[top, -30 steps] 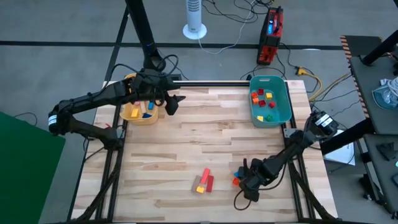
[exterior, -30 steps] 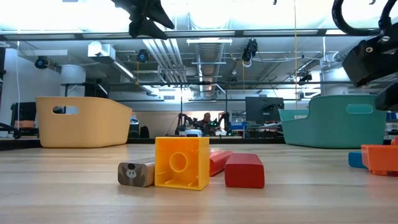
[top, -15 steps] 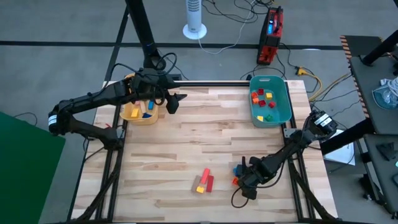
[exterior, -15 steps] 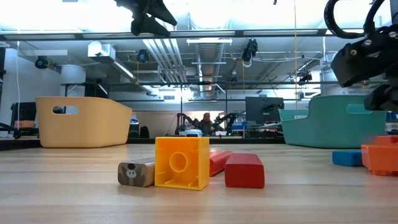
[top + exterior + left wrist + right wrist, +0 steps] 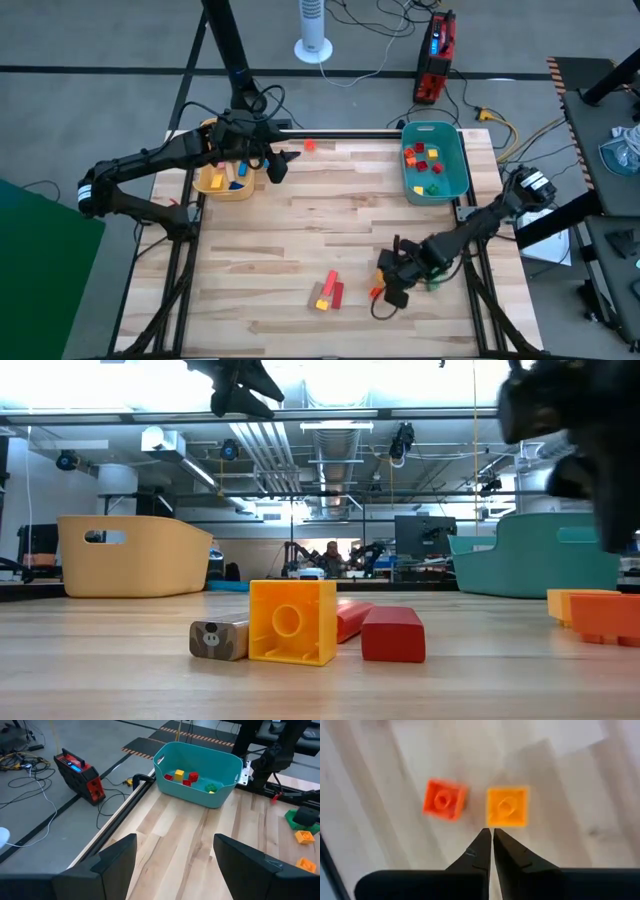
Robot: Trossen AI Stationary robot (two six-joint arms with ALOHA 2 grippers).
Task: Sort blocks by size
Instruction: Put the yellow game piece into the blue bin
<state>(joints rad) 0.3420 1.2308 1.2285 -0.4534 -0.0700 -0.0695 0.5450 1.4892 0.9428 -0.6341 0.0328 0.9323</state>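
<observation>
**Orange and yellow cubes just past my right tips**

Orange cube (image 5: 444, 800) and yellow-orange cube (image 5: 506, 807) lie on the wood table (image 5: 300, 240), side by side with a small gap, just ahead of my right pincer (image 5: 492, 839). Its fingers are pressed nearly together, nothing between them, tips hanging over the near edge of the yellow-orange one.

My left pincer (image 5: 175, 855) is spread wide and empty, up by the yellow bin (image 5: 222, 182), which holds a few blocks. Far ahead of it sits the teal bin (image 5: 200, 772) with red, yellow and green cubes inside.

Off to the right pincer's side, mid-table, a small cluster (image 5: 329, 290): yellow block (image 5: 291, 621), red bar (image 5: 393, 634), wooden-looking piece (image 5: 219, 640).

One red block (image 5: 309, 146) shows at the far table edge, beside the left pincer.
</observation>
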